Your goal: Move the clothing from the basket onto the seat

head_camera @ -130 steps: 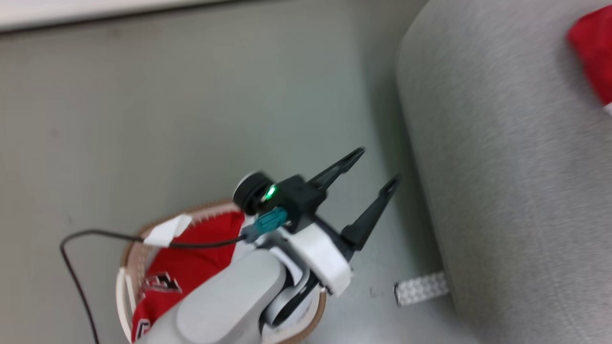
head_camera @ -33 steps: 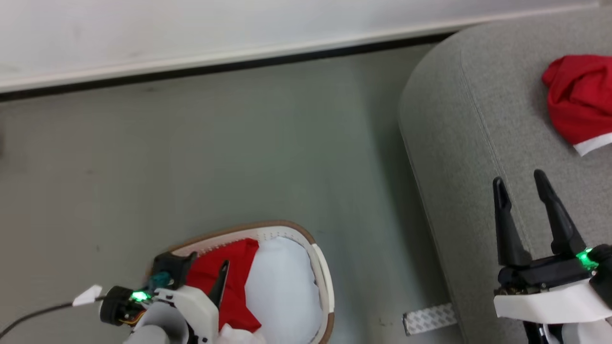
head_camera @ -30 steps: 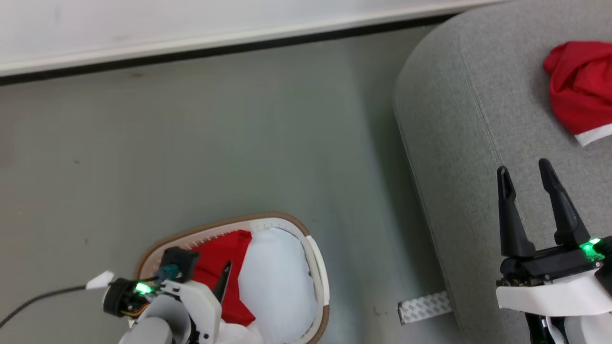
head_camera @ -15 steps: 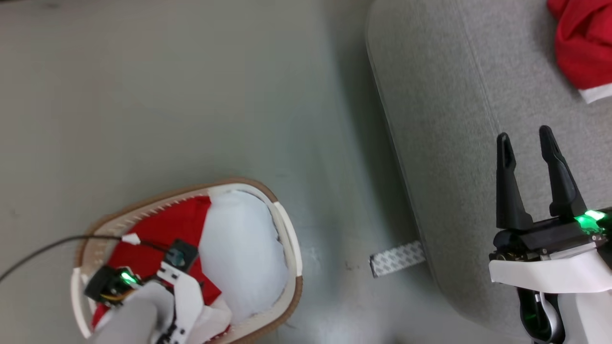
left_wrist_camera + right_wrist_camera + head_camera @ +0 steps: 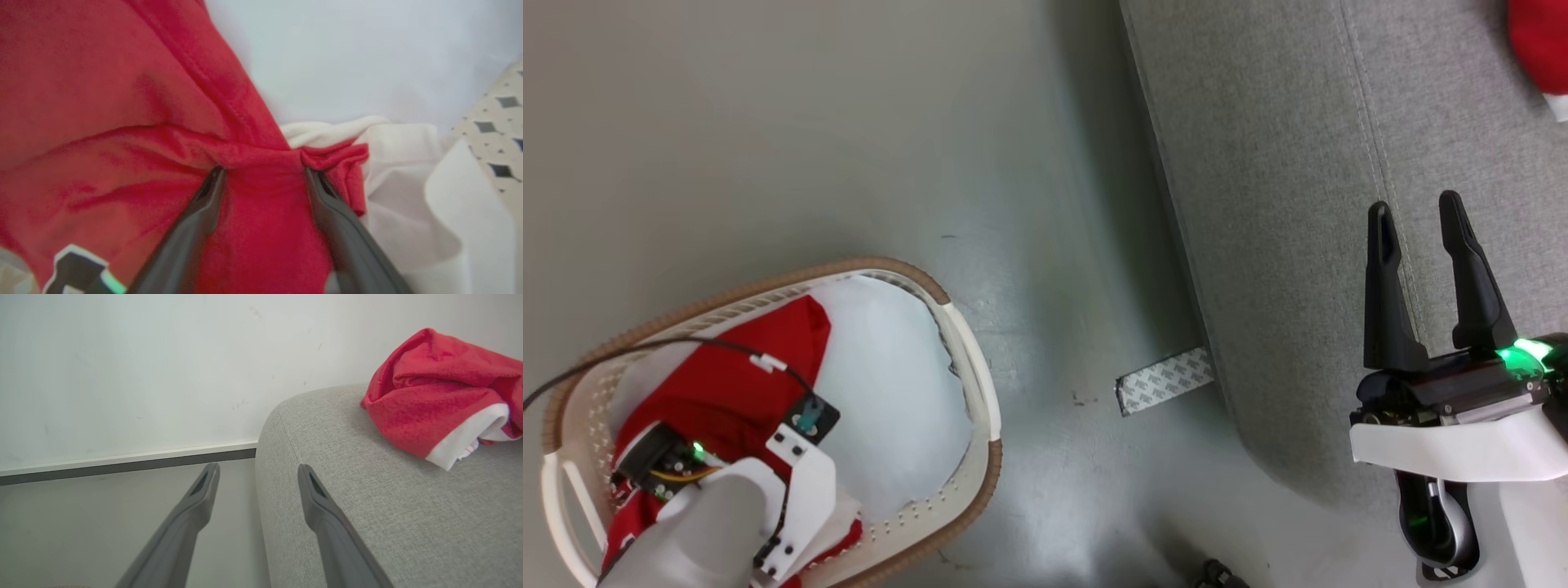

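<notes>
The white basket [image 5: 874, 267] with a brown rim stands on the floor at lower left. In it lie red clothing [image 5: 735, 376] and a white cloth [image 5: 882, 392]. My left forearm [image 5: 686, 539] reaches down into it. My left gripper [image 5: 264, 173] is open, and both tips press into the red clothing [image 5: 122, 102], with a fold bunched between them. My right gripper [image 5: 1414, 206] hangs open over the grey seat [image 5: 1282, 204], holding nothing. Another red garment [image 5: 433, 392] with a white band lies on the seat [image 5: 367, 506], beyond the right gripper [image 5: 258, 469].
A patterned tape strip [image 5: 1164, 381] lies on the grey floor at the foot of the seat. A black cable [image 5: 645, 347] arcs over the basket rim to my left wrist. White wall and dark baseboard [image 5: 122, 465] stand behind. The basket's perforated wall [image 5: 502, 106] is close by.
The head camera has tilted down, shifting the whole picture. My left gripper has sunk deeper into the basket onto the red clothing. The right gripper stays open above the seat.
</notes>
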`<state>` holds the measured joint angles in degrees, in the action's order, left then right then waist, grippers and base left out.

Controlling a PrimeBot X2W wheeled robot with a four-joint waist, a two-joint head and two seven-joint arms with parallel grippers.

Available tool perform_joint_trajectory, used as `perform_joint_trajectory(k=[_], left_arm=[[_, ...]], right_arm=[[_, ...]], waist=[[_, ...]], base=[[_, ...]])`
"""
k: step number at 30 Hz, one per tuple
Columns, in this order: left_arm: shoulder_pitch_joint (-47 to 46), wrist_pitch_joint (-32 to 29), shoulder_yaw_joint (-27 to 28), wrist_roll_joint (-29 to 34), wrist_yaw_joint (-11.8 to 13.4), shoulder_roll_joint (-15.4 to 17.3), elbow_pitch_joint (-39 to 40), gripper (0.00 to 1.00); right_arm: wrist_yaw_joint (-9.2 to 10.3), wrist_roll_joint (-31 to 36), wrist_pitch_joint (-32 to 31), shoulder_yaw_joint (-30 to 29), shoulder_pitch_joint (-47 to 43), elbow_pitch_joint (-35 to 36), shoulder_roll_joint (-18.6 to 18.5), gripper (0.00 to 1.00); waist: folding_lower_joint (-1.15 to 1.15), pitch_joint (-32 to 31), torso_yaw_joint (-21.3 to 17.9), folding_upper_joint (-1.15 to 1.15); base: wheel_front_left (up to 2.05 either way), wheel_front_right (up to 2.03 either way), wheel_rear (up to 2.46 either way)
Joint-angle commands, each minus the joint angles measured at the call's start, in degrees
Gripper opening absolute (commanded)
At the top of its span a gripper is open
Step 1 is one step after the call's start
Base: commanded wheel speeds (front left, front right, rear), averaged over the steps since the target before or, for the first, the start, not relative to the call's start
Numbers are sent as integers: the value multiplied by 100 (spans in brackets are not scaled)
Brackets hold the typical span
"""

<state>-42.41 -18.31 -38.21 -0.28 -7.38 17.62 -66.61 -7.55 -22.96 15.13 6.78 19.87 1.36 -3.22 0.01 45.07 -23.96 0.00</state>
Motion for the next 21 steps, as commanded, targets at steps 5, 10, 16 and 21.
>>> perform_joint_trajectory(k=[5,10,16,21], left_arm=[[-251,-244,-208,94,-2,-73,-221,93],[-437,-333,-231,-12,49,-261,-299,0],[-377,-295,-224,-145,131,-537,-321,0],[-125,-214,-186,-312,183,-851,-294,0]], right_arm=[[13,-32,1,10,159,-1,31,100],[13,10,1,-35,179,-30,36,100],[13,-28,1,9,194,-120,36,100],[13,140,1,-67,10,-220,35,100]], waist=[[-1,220,-102,0],[-1,248,-116,0],[-1,-125,-49,0],[-1,-736,99,0]], base=[[0,0,0],[0,0,0],[0,0,0],[0,0,0]])
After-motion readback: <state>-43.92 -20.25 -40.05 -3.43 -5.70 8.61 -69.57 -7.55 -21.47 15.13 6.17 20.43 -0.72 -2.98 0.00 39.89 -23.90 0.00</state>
